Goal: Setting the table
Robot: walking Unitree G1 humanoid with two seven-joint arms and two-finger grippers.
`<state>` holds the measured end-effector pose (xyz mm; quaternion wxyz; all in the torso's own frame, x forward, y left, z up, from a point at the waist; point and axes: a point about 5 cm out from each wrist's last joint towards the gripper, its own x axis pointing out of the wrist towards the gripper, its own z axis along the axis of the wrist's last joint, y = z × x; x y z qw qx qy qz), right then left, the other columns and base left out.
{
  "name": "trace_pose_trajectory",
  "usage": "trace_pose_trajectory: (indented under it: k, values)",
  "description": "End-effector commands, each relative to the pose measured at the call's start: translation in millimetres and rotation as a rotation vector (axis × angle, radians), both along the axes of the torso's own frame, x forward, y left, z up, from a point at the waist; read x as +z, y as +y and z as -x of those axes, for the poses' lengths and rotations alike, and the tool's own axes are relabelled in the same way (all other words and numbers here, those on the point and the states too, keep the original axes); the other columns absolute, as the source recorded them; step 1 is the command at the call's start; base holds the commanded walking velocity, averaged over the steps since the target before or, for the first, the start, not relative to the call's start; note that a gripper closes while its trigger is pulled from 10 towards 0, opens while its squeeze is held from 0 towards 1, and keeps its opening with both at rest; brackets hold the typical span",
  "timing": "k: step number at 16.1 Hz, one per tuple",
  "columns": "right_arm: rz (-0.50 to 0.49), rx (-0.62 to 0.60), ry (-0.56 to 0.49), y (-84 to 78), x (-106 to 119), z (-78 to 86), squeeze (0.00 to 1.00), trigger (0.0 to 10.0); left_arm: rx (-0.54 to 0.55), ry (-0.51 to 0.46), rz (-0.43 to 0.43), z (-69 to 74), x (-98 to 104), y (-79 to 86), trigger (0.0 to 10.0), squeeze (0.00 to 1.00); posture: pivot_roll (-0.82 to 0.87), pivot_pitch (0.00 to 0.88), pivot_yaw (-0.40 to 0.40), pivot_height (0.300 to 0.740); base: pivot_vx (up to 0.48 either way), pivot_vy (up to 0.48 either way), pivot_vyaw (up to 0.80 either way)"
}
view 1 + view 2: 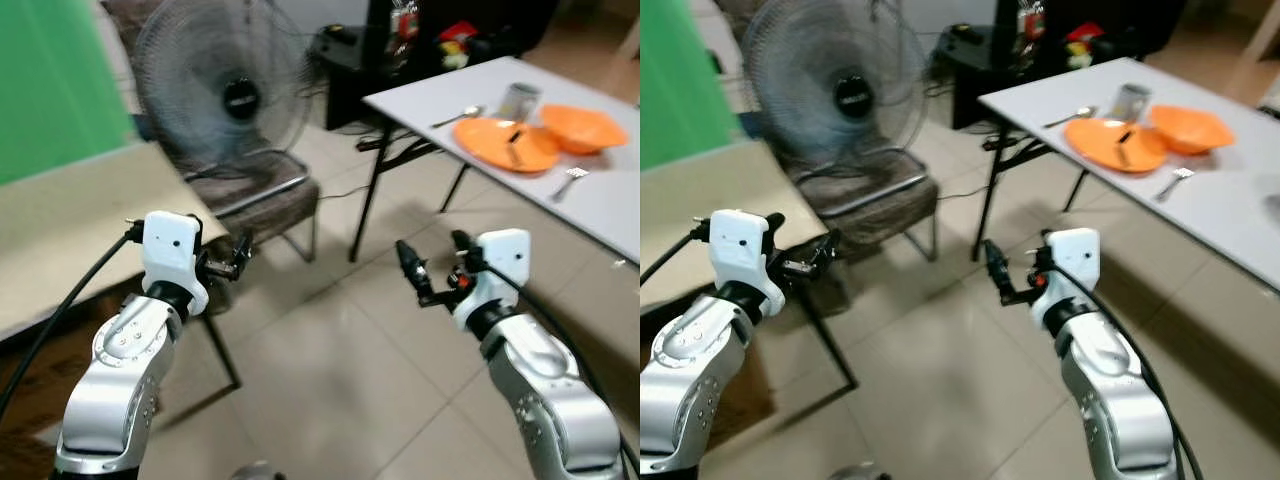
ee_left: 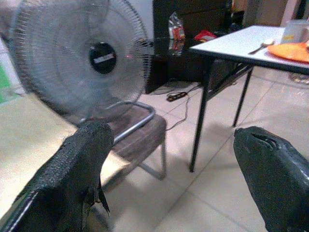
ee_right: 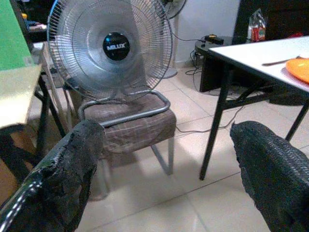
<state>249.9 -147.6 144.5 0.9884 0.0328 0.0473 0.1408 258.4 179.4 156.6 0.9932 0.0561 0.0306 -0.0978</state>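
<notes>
At the right stands a white table (image 1: 425, 92) carrying an orange plate (image 1: 505, 143) with a dark utensil across it, and an orange bowl (image 1: 583, 127). A spoon (image 1: 458, 116), a metal cup (image 1: 519, 100) and a fork (image 1: 568, 182) lie around them. My left gripper (image 1: 238, 257) is raised over the floor by the chair, open and empty. My right gripper (image 1: 435, 262) hangs open and empty, short of the table's near edge. In the wrist views the left fingers (image 2: 72, 174) and the right fingers (image 3: 270, 169) stand wide apart.
A large grey fan (image 1: 225, 95) sits on a brown chair (image 1: 265, 205) straight ahead. A beige table (image 1: 60, 220) is at my left, with a green panel (image 1: 50, 80) behind it. A black cabinet (image 1: 440, 40) stands at the back. Tiled floor (image 1: 330, 370) lies between.
</notes>
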Motion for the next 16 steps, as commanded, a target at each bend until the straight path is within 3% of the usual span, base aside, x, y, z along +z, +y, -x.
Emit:
trace_pose_trajectory:
  k: [1, 5, 16]
  values:
    - [-0.008, 0.011, -0.017, 3.2, 4.8, -1.0, 1.0, 10.0, -0.01, -0.007, -0.008, -1.0, 2.3, -0.4, 10.0, 0.0, 0.1, 0.0, -0.026, 0.74, 0.0, 0.311, 0.0]
    - [0.005, 0.006, -0.006, 3.1, 0.9, 1.3, 1.0, 10.0, -0.006, -0.005, -0.008, -2.1, 1.8, 0.1, 10.0, 0.0, 0.09, 0.0, -0.008, 0.74, 0.0, 0.301, 0.0]
    - [0.017, 0.12, -0.027, 17.0, -0.7, -6.1, 1.0, 10.0, -0.028, -0.024, -0.047, -2.1, 6.9, -7.7, 10.0, 0.0, 0.12, 0.0, 0.01, 0.74, 0.0, 0.0, 0.8]
